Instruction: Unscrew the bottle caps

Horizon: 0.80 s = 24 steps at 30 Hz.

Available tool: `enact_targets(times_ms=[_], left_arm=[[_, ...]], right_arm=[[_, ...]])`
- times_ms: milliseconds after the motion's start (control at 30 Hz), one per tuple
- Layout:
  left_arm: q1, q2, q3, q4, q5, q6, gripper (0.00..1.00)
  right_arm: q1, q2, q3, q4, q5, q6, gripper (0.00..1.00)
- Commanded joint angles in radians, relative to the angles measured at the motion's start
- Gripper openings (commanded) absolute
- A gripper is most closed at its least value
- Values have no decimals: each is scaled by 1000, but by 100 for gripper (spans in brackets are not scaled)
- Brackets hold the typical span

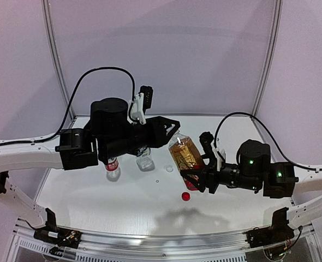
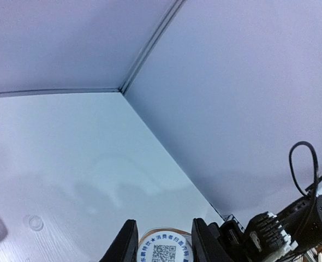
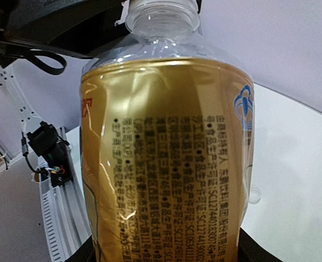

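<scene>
Got the amber bottle (image 1: 185,154) tipped over in mid-air, centre-right of the top view, neck toward upper left, base toward lower right. Seeing the right gripper (image 1: 196,176) clamped round its lower end, reaching in from the right edge. From the right wrist cam, pretty much nothing but gold label filling the frame. Clear neck at top centre, dark fingers (image 3: 256,254) just peeking in at the bottom corners either side of the bottle.

Then the left gripper (image 1: 174,132) up at the neck end, coming in from the left. Left wrist view, bottom centre: white cap (image 2: 166,250) with a QR code on top, wedged between the two black fingers, pinched on both sides as far as can be seen. Can't make out that cap in the top view, hidden by the gripper.

Down on the table (image 1: 95,202): red cap (image 1: 186,196) lying loose, just below the right gripper in the top view. Also a small pale cap (image 1: 169,169) just left of the amber bottle. Two more standing left of centre under the left arm: red-label bottle (image 1: 112,167) and a clear bottle (image 1: 145,159) right beside it. Tops hidden behind the arm, so no telling capped or not.
</scene>
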Motion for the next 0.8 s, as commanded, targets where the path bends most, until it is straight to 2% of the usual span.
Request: enact_targets(times_ms=[0,100,167,267,400,633,700,767], left_arm=[[-26,15,4,-101,-130,-116,2],[-28,8,2,-96,-122,-102,5],[-28,4,3,-87,-99,-85,13],[-29,-2,12,-64,-51,-39,28],[-36,-42,13,-40,-7,71,56],[-40,-196,-76,-52,-62,225,88],[-27,-236,-112,-48,-45,290,91],[3,-270,-151,-40,66,342,90]], right_arm=[[-4,31,35,-70,184,46,0],[-4,30,35,-71,186,45,0],[-4,30,35,-70,185,44,0],[-3,32,34,-67,178,42,0],[-3,36,35,-63,157,40,0],[-3,10,25,-51,110,39,0],[-3,-4,18,-34,57,36,0],[-3,-18,8,-10,-19,30,0]])
